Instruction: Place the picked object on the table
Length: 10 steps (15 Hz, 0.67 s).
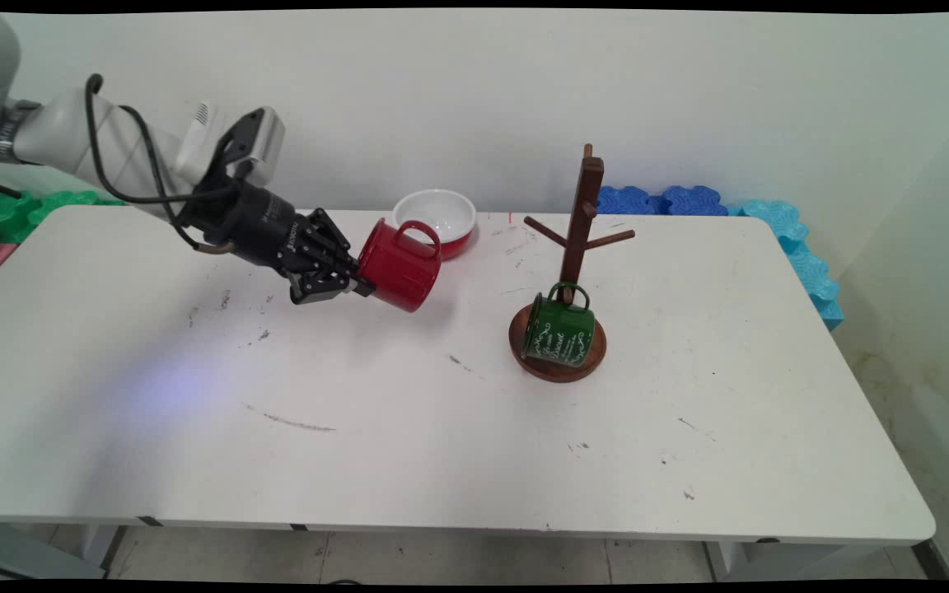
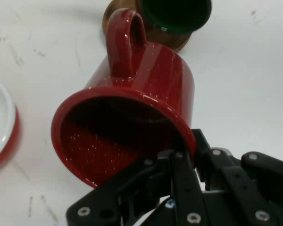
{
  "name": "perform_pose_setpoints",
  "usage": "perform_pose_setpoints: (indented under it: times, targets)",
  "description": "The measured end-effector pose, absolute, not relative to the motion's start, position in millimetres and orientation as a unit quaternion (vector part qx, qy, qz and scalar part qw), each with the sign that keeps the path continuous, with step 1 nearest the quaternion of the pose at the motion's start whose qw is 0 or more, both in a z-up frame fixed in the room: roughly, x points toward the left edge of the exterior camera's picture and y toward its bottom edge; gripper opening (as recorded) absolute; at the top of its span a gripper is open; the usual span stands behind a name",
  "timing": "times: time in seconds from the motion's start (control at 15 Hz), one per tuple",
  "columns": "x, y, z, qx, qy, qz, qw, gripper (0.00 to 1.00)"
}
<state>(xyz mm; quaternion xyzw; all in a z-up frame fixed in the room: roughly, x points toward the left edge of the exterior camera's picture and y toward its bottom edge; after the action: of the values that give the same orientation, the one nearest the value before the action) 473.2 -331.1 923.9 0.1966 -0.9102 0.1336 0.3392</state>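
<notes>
My gripper (image 1: 357, 286) is clamped on the rim of the red mug (image 1: 399, 263), held tilted above the table (image 1: 359, 428) left of frame centre, and with only that thin lip pinched I judge it could swivel or slip free.

White rounded arm links (image 1: 71, 136), black cables (image 1: 124, 156) looping off the wrist, light-grey ribbed module (image 1: 256, 140) on top. Black gripper (image 1: 359, 284) showing faint white lettering, exposed bar linkage, silver screw heads (image 2: 193, 217) at pivots.
</notes>
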Motion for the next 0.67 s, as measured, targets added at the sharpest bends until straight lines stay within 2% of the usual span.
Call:
perform_pose_setpoints:
  times: [0.67]
  targets:
    - [460.2,-349.0,911.0,0.151,-0.937,0.190,0.250,0.00]
